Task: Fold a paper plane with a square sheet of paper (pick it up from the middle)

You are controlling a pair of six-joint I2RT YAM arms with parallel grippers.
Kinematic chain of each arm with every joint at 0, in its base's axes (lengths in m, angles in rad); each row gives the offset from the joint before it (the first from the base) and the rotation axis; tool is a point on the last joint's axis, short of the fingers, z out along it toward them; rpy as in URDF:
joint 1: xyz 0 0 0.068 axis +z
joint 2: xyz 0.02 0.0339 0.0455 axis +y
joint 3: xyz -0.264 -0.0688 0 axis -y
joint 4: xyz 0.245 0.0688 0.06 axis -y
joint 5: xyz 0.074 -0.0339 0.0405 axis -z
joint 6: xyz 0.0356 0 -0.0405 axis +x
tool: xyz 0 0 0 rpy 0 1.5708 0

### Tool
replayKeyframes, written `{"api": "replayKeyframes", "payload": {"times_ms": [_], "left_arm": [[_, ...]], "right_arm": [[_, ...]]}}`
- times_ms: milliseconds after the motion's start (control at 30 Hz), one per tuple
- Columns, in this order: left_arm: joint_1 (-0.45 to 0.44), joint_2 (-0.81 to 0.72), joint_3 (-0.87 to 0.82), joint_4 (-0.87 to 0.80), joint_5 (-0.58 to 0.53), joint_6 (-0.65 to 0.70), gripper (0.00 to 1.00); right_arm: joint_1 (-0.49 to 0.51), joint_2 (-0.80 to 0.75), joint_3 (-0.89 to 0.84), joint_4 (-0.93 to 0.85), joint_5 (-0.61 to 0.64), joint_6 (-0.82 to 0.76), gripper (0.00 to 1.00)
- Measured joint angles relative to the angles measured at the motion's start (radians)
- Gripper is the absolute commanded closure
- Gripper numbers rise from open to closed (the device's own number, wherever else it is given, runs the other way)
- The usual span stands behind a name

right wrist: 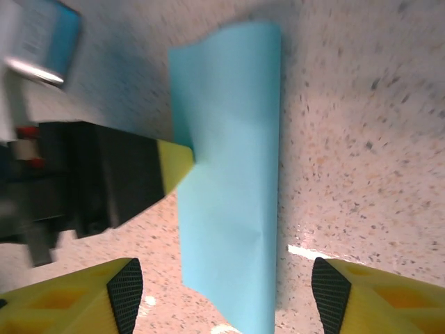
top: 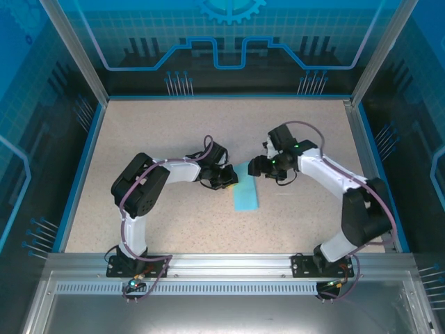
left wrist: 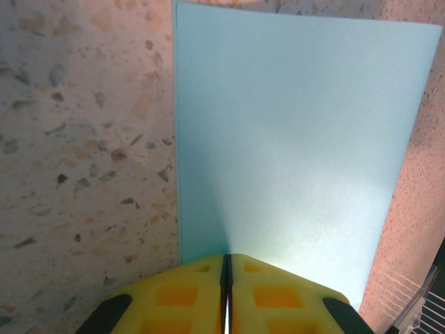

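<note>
A speckled table (top: 153,125) (blue walls (top: 229,42) around) carries the cyan paper (top: 245,195).

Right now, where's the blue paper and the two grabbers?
paper (top: 245,196): top view, its middle.
left gripper (left wrist: 226,259): left wrist view, between its fingertips.
right gripper (right wrist: 226,278): right wrist view, between its fingertips.

Speckled beige table (top: 153,132), blue rim (top: 222,97), aluminium rail (top: 222,260) at near edge, blue patterned walls (top: 222,42)
</note>
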State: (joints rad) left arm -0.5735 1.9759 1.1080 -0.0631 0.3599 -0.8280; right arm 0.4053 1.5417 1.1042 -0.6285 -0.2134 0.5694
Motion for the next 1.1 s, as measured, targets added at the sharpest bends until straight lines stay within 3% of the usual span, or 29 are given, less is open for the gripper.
{"api": "replayKeyframes", "payload": {"times_ms": [133,333,467,1100], "left_arm": [[-0.001,0.000,0.000,0.000,-0.002,0.000,0.89],[-0.001,0.000,0.002,-0.005,-0.003,0.000,0.90],[-0.001,0.000,0.003,-0.007,-0.004,0.000,0.90],[-0.002,0.009,0.029,-0.047,-0.007,0.000,0.90]], "right_arm": [[0.002,-0.023,0.016,0.001,-0.018,-0.003,0.43],[0.044,0.063,0.061,0.001,-0.039,-0.004,0.65],[0.064,0.127,0.084,0.002,-0.051,-0.005,0.71],[0.067,0.326,0.121,0.040,-0.083,-0.044,0.79]]}}
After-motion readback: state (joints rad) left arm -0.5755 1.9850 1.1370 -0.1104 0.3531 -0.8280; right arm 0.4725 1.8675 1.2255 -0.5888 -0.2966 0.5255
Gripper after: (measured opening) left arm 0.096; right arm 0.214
